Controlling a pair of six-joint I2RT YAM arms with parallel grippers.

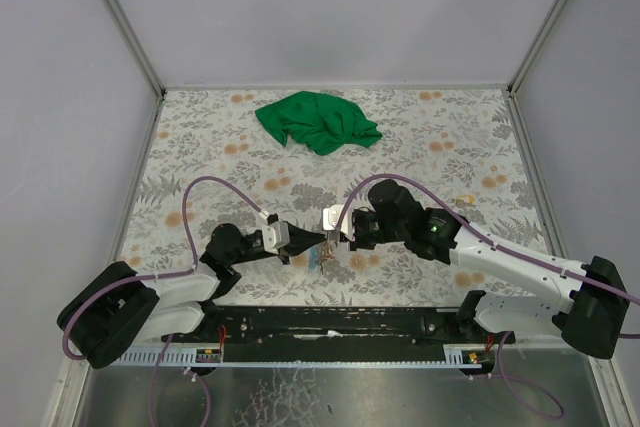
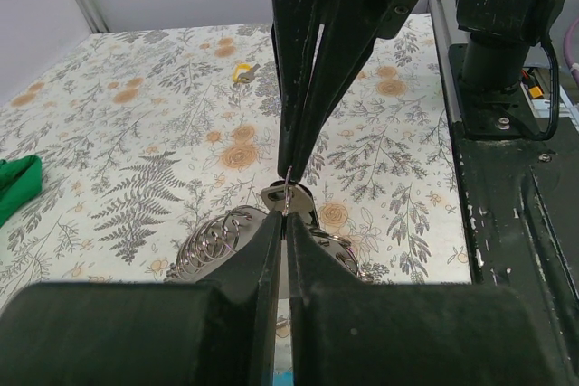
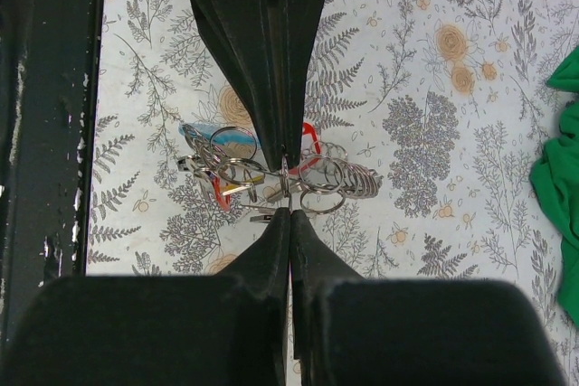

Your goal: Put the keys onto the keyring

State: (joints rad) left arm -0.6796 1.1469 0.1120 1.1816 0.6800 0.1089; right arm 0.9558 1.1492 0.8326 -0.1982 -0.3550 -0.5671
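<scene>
My left gripper [image 1: 320, 238] and right gripper [image 1: 333, 240] meet tip to tip well above the table, both shut. Pinched edge-on between them is one thin metal ring of the keyring [image 2: 288, 191], which also shows in the right wrist view [image 3: 286, 178]. The rest of the keyring hangs beneath as a bundle of silver rings [image 3: 348, 178] and coils [image 2: 213, 240]. The keys lie in the same tangle: a light blue tag [image 3: 226, 137] on the left, red plastic [image 3: 312, 133] beside the left gripper's fingers [image 3: 262, 61]. In the top view the cluster [image 1: 325, 260] is small and blurred.
A crumpled green cloth [image 1: 318, 122] lies at the back of the floral table. A tiny yellow-and-dark item [image 1: 463, 200] sits just behind the right arm. The black base rail [image 1: 340, 325] runs along the near edge, and grey walls enclose the table.
</scene>
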